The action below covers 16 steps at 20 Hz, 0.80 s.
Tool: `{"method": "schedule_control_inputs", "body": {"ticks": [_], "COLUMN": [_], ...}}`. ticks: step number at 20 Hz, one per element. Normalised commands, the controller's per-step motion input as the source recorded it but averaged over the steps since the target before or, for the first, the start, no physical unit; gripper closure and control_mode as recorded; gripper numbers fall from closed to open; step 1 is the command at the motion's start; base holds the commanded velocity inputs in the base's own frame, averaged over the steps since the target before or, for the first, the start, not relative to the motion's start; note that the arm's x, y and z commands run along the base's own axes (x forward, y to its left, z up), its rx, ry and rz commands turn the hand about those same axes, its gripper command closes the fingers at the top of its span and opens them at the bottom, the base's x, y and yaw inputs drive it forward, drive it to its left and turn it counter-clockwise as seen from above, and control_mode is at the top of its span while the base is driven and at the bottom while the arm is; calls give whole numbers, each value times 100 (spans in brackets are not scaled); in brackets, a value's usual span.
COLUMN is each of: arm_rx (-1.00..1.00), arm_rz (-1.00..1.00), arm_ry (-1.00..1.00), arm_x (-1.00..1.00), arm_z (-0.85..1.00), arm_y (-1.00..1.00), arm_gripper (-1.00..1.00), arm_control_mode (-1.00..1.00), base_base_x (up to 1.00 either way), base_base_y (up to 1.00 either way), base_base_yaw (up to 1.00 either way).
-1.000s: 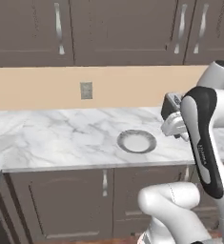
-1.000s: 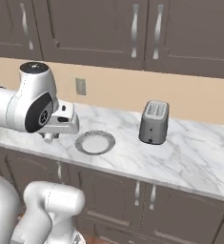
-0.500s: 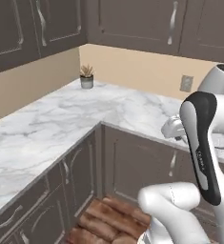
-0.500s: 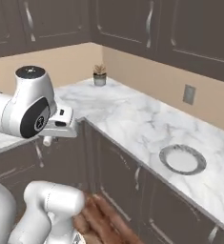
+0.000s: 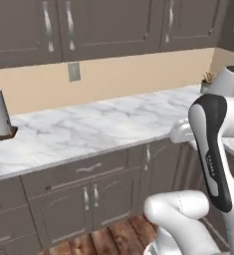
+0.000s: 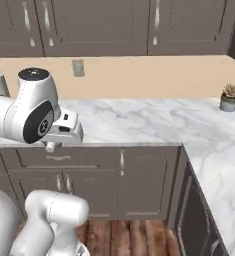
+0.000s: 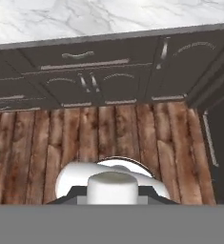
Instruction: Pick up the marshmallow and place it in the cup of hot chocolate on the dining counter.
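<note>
A marble countertop (image 7: 108, 19) is running across the top, its dark edge overhanging grey-brown cabinets (image 7: 108, 76) with drawers and doors bearing slim metal handles (image 7: 77, 55). Below them, a wooden plank floor (image 7: 104, 138) is stretching toward the bottom.

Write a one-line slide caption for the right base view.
White arm before an L-shaped marble counter under dark wall cabinets, a small potted plant at its corner.
</note>
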Motion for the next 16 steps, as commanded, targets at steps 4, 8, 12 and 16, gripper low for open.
{"method": "schedule_control_inputs", "body": {"ticks": [4,8,12,16], "arm_rx": [0,0,0,0], "arm_rz": [0,0,0,0], "arm_ry": [0,0,0,0], "arm_x": [0,0,0,0], "arm_z": [0,0,0,0], "arm_y": [0,0,0,0], "arm_gripper": [100,100,100,100], "arm_control_mode": [100,100,100,100], "base_base_x": [-21,-20,-20,-21], "base_base_y": [10,31,60,56], "base_base_yaw": [100,99,95,97]}}
